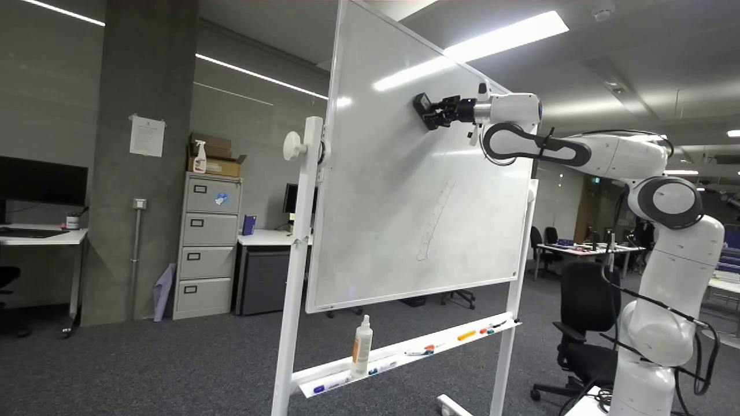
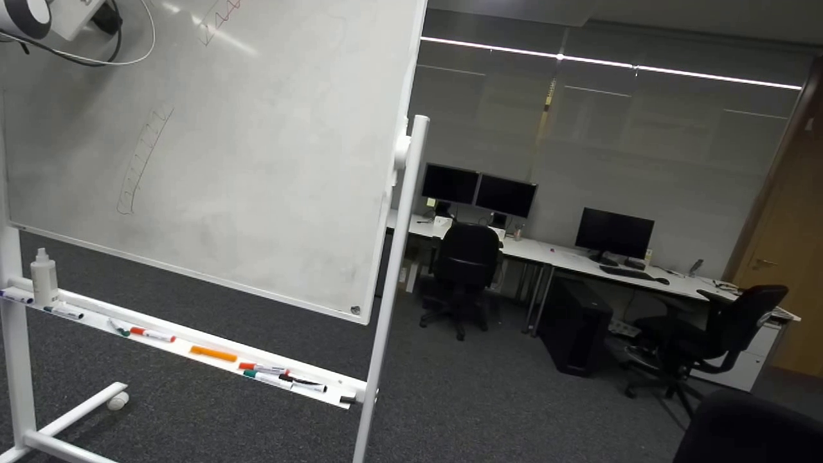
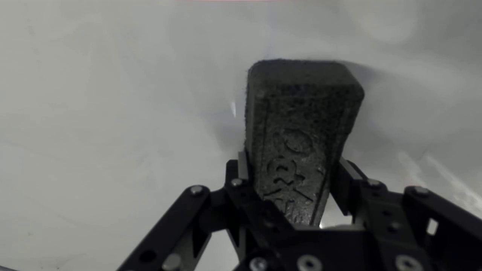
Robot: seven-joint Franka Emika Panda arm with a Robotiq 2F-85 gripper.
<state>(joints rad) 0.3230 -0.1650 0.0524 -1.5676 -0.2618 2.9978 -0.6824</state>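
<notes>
"Where is the eraser [image 3: 301, 113] held?"
"In the claw [image 3: 294, 169] — its long sides are pinched, close to the whiteboard [image 1: 370, 219]; whether contact is made cannot be told."
"And the long axis?"
"Pointed up the wrist view, past the grip."

Ceiling light [image 1: 509, 36] v. bright, blown out in an exterior view, w/ glare [image 1: 413, 74] across board [image 1: 376, 231] & soft shadow [image 1: 404, 164] below; otherwise dim. In an exterior view, strip light [image 2: 604, 63] burns white, chairs [image 2: 468, 257] near-black, detail lost. Wrist view dim, greyish, low contrast: board a bit soft, eraser [image 3: 301, 113] v. dark but sharper.
</notes>
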